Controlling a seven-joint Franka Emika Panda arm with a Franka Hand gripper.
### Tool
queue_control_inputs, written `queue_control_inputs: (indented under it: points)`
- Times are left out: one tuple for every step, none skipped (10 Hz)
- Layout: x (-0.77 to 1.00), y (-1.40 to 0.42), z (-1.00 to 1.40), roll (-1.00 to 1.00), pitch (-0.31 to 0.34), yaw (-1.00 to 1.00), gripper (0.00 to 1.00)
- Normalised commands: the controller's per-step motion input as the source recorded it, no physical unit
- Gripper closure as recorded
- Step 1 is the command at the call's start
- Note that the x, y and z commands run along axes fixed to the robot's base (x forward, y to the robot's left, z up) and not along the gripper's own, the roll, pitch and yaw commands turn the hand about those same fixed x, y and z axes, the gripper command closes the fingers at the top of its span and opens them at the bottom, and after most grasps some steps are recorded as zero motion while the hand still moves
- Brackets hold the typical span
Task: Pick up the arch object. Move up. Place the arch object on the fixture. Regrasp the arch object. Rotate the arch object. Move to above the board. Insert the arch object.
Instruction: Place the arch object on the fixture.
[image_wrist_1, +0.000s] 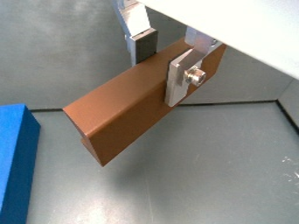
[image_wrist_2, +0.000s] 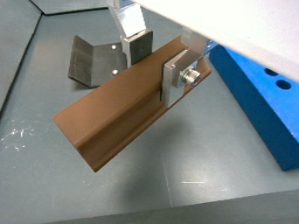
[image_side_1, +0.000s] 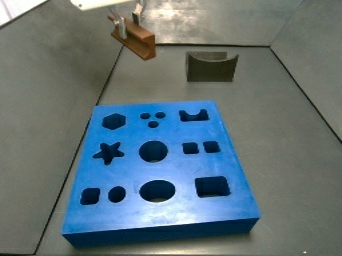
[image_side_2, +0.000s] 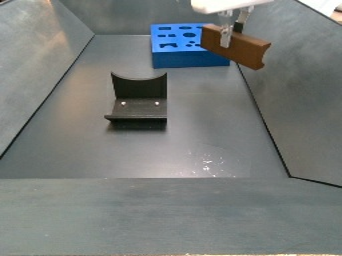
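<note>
Silver two-finger gripper (image_wrist_2: 152, 58) hangs in the air above the grey floor, its flat plates clamped on the arch object (image_wrist_2: 122, 115), a long brown wood-coloured bar with a groove down one long face. One silver finger (image_wrist_1: 184, 73) presses the bar's broad side near its upper end; in both wrist views the bar's long axis slopes down and away from the fingers, so most of its length sticks out free beyond the grip.

Below the gripper and off to one side stands the fixture (image_side_2: 136, 97), a small dark grey-olive thin-walled open holder with a scooped top and raised corners. In a side view it sits well apart from the held bar (image_side_2: 235, 45); in a wrist view it shows just past the fingers (image_wrist_2: 98, 58), partly hidden behind one of them and the bar.

On the gripper's other side lies the board (image_side_1: 163, 166), a thick bright blue slab with cut-out shapes.

Judging from this, the lift looks done, and the coming move is to carry the bar across and down to the fixture's scoop.
</note>
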Motion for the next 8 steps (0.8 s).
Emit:
queue_control_inputs:
  points:
    - [-0.03,-0.01,0.73,-0.13,0.055,-0.02,1.00]
    - [-0.03,-0.01,0.66,-0.14,0.056,-0.02,1.00]
    - [-0.02,0.00,0.57,-0.14,0.057,-0.02,1.00]
    - [-0.02,0.00,0.52,-0.14,0.059,-0.02,1.00]
    - [-0.02,-0.01,0.41,-0.14,0.060,-0.02,1.00]
    - [-0.02,-0.01,0.33,-0.13,0.062,-0.02,1.00]
    - [-0.02,-0.01,0.22,-0.13,0.062,-0.02,1.00]
    - [1.00,0.42,0.14,-0.06,-0.048,-1.00,1.00]
